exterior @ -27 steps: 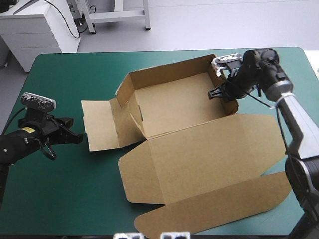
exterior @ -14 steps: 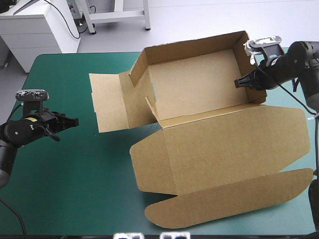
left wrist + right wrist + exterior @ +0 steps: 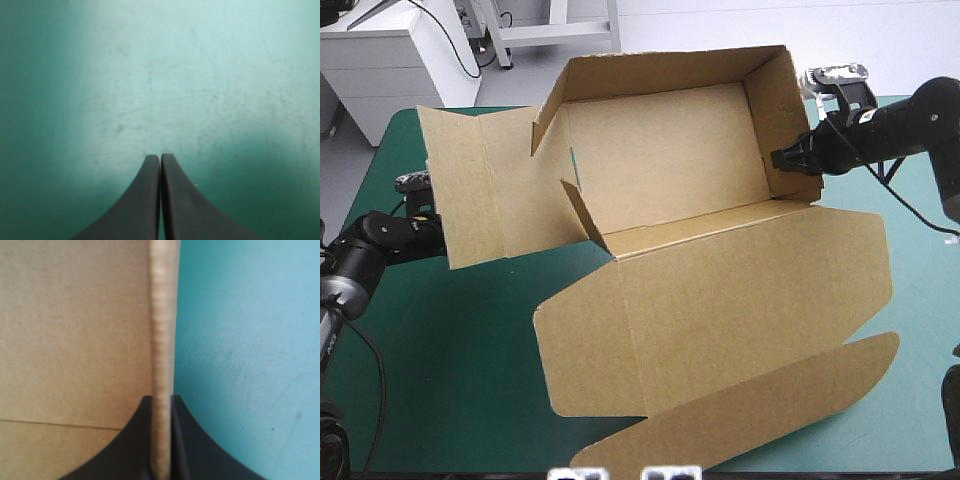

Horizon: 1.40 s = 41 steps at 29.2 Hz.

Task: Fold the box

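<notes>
The brown box (image 3: 660, 170) is an open tray with raised walls, tilted up off the teal-green cover. Its lid (image 3: 740, 300) lies flat toward the front, ending in a rounded tuck flap (image 3: 760, 410). My right gripper (image 3: 784, 158) is shut on the tray's right wall. In the right wrist view the board's edge (image 3: 161, 340) runs straight between its fingers (image 3: 161, 399). A wide side flap (image 3: 470, 190) sticks out left and hides the tips of my left gripper (image 3: 428, 232). In the left wrist view that gripper (image 3: 160, 158) is shut on nothing, just above bare cover.
The teal-green cover (image 3: 450, 360) shows at the front left beside the lid and at the far right past my right arm. The table's far edge runs just behind the tray.
The right gripper has raised the box by its right wall and swung it left. The side flap now overhangs the left gripper, which has moved lower and a little to the right.
</notes>
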{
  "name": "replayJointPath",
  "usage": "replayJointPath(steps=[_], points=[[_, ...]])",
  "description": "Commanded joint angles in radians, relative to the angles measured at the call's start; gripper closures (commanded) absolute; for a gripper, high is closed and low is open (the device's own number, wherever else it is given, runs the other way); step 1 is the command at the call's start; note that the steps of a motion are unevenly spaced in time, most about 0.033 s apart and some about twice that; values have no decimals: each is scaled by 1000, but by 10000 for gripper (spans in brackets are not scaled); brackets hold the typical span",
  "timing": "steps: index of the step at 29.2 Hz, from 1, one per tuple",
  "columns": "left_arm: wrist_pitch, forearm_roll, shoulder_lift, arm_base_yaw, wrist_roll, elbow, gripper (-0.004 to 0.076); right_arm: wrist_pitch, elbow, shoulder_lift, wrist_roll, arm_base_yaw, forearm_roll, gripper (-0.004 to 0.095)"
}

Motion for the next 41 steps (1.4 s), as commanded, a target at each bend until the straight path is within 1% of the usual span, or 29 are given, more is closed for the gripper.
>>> replayJointPath(steps=[1,4,7,8,9,10,12,15,19,24,27,35,41], points=[[-35,-48,-32,-62,-25,-76,733,4,-27,-13,6,-6,65,925],[-41,-58,-32,-107,-61,-124,733,2,-27,8,9,7,72,921],[-28,-97,-32,-127,-83,-162,733,-25,-27,19,14,47,42,921],[-21,-124,-32,-131,-83,-171,733,-41,-27,20,28,64,17,920],[-5,-157,-32,-131,-83,-180,733,-70,-27,21,48,90,-26,920],[23,-202,-32,-131,-83,-185,732,-97,-27,21,80,115,-98,920],[62,-238,-32,-131,-83,-187,732,-122,-27,21,117,133,-172,921],[134,-283,-32,-131,-57,-187,732,-141,-27,21,135,133,-192,920],[172,-338,-32,-133,-55,-187,733,-152,-27,21,144,133,-215,920],[238,-486,-32,-133,45,-187,733,-154,-27,21,185,133,-315,921],[255,-540,-32,-133,71,-187,732,-154,-27,21,195,133,-336,920],[330,-625,-32,-133,89,-187,732,-154,-27,23,195,133,-342,920],[360,-640,-32,-133,118,-187,732,-146,-27,23,195,133,-342,920]])
